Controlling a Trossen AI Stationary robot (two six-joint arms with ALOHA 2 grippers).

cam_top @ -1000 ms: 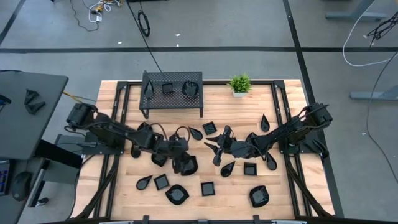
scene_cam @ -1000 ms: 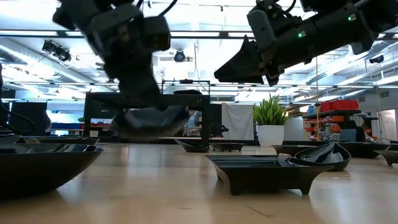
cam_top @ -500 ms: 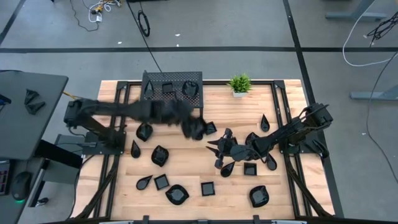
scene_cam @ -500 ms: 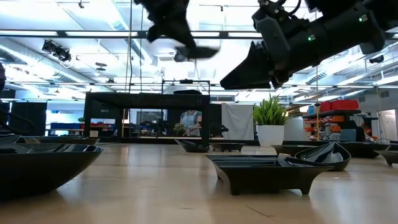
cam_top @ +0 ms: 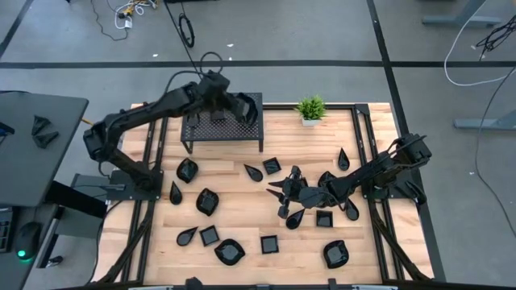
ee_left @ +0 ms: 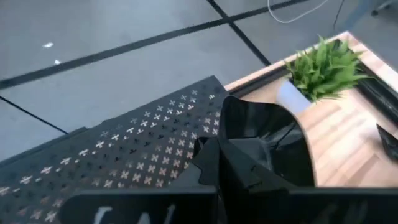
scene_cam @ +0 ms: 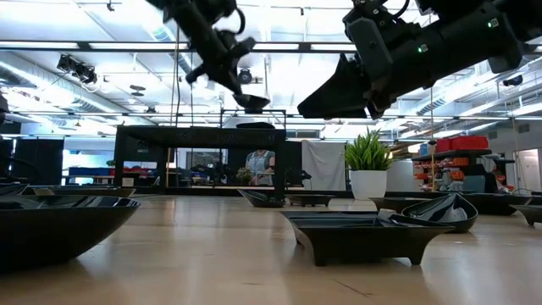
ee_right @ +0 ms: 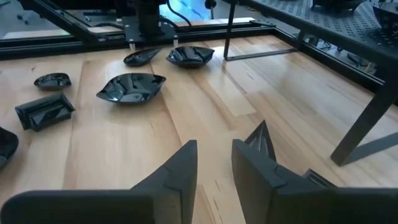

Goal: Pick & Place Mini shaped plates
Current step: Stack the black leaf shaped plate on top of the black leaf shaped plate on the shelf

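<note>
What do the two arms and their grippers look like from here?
Both arms are dark, jointed and slim. The left gripper and the right gripper each end in two black wedge-shaped fingers. In the low view a small green light glows on the right arm's wrist housing, and a thin dark cable loops above the left arm.

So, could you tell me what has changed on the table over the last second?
The left gripper, shut on a rounded plate, lifted it from the middle of the table and carried it over the black rack. The right gripper stayed open above the table's middle; the other plates and the plant did not move.
</note>
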